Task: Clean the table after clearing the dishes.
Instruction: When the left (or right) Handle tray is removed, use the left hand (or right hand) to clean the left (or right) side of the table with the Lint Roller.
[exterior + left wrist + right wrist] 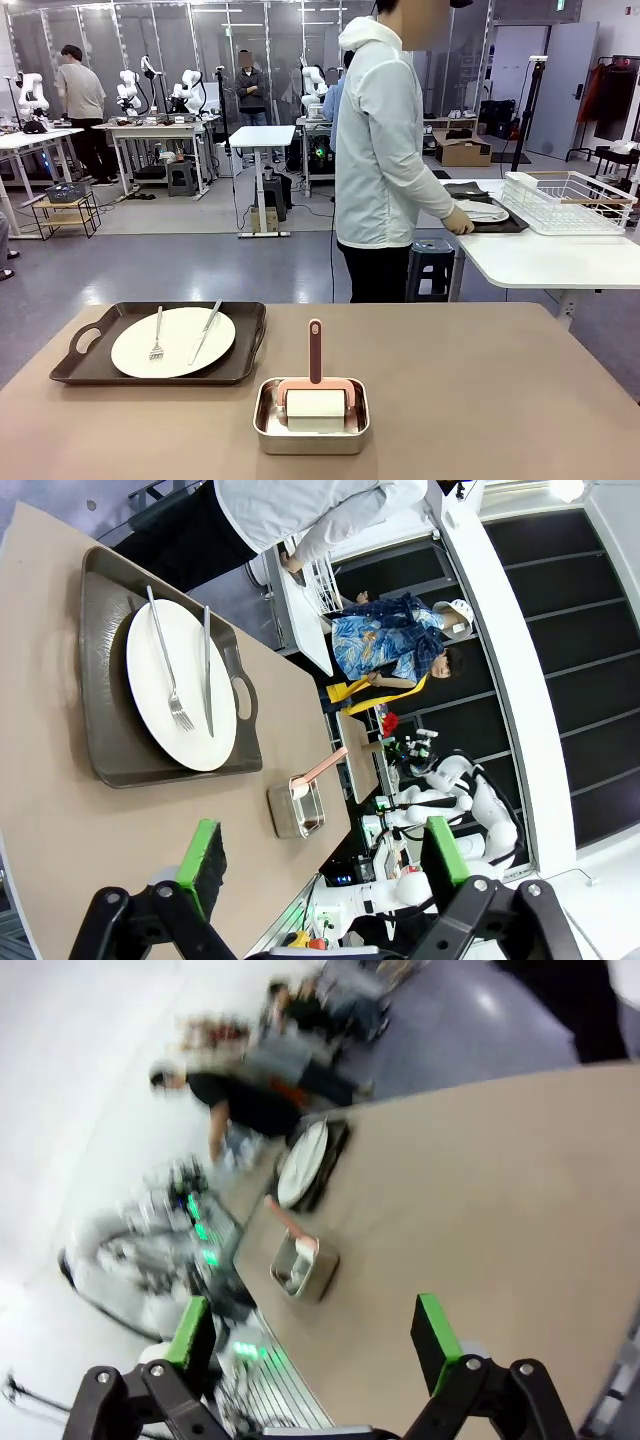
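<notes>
The tan table (480, 400) has one dark handled tray (250, 335) on its left part. On the tray is a white plate (135, 352), with a fork (157, 338) and a knife (206, 332) lying side by side on it. Just right of the tray, near the robot's edge, sits a square steel tin (310, 440) with a roller (315, 400) resting inside (pink handle pointing toward the far side).

Beyond the table a person (385, 150) in a pale jacket is turned to a white side table (540, 262). One hand (460, 221) is at the edge of a second tray (510, 226) carrying a second plate (485, 210), beside a wire rack (570, 200). I can't quite make out whether that hand grips the tray or only touches it.

The left gripper (322, 855) hangs above the table, jaws spread wide with nothing between them. The right gripper (312, 1338) is gaping and empty too, over bare tabletop.
</notes>
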Controlling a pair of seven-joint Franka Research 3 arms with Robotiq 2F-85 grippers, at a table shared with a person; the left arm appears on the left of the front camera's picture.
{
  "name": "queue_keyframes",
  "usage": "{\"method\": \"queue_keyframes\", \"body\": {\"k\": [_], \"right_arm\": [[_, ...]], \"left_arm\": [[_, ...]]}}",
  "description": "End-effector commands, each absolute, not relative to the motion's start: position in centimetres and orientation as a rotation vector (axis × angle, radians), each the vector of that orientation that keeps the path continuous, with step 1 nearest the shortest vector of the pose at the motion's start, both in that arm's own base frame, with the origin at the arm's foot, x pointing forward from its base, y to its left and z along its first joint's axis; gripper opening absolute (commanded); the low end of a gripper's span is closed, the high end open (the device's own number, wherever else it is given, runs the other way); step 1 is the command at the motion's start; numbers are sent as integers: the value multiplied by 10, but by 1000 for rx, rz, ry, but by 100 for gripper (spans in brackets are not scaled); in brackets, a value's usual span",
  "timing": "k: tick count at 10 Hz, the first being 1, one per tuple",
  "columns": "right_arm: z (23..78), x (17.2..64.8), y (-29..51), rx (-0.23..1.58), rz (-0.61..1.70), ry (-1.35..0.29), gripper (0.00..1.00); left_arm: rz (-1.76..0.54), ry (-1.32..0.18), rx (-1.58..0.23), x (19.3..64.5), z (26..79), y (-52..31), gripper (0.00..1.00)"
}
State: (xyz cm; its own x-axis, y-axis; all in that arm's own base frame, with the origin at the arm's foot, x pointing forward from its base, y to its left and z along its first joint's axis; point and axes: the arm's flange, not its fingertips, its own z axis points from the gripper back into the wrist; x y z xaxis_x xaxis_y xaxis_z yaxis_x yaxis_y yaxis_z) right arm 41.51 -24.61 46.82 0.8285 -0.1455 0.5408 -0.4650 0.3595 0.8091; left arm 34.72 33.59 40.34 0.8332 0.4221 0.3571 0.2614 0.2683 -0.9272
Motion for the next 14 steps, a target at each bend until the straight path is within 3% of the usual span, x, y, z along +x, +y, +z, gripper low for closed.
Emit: {"method": "queue_keyframes", "body": {"k": [1, 5, 8, 12, 14], "right_arm": [[499, 427, -164, 1052, 490, -589, 100], [553, 425, 28, 721, 1009, -513, 100], [526, 418, 153, 486, 1258, -386, 100], [489, 412, 200, 404, 1394, -307, 100], [496, 408, 208, 436, 1387, -315, 100]], "left_arm": [[113, -626, -1325, 345, 406, 338, 100], [113, -626, -1325, 345, 406, 338, 100], [113, -626, -1325, 345, 406, 338, 100], [113, -626, -1325, 345, 406, 338, 100], [113, -626, -1325, 345, 406, 338, 100]]}}
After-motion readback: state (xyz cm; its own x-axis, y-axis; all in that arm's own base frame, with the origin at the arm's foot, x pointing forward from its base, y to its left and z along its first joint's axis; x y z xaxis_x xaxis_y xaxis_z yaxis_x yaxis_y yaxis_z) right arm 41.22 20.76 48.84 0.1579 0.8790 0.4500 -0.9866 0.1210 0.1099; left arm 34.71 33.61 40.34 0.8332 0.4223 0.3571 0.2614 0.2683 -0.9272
